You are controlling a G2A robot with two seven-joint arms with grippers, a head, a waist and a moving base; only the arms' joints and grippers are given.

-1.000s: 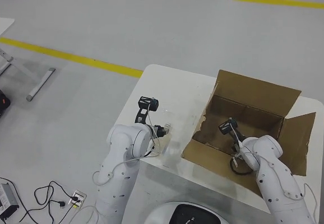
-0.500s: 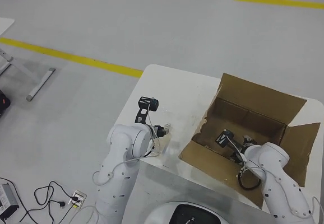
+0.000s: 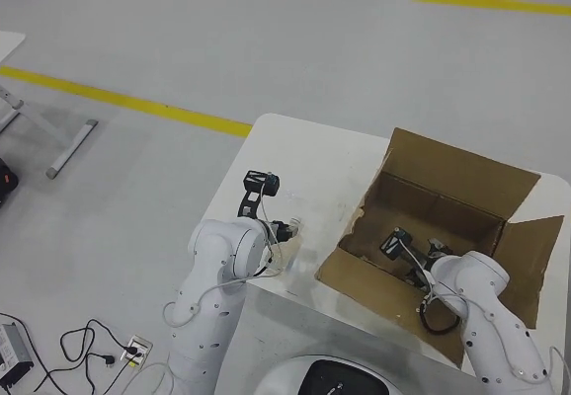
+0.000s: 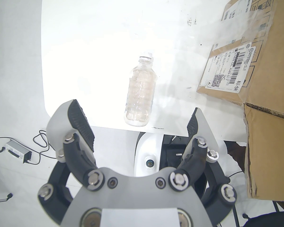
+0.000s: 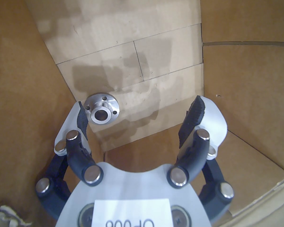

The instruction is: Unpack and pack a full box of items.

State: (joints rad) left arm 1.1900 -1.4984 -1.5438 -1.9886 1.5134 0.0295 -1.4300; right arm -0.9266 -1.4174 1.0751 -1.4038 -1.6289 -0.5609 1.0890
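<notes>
A clear plastic bottle (image 4: 140, 88) lies on its side on the white table (image 3: 305, 158), near the front edge. My left gripper (image 4: 135, 112) hovers open above its base, touching nothing. The brown cardboard box (image 3: 458, 173) stands open on the table's right half. My right gripper (image 5: 140, 106) is down inside it, open and empty. A small round metal flange (image 5: 101, 111) with a centre bore rests on the box floor (image 5: 137, 55), right beside one fingertip (image 5: 81, 116).
The box's labelled side wall (image 4: 236, 69) stands close to the bottle. The box's flaps (image 3: 532, 247) stick up and outward around my right arm. Cables and a power adapter (image 3: 4, 351) lie on the floor to the left of the table.
My right arm has moved a little inside the box and the box has shifted slightly to the right. The left arm has stayed still.
</notes>
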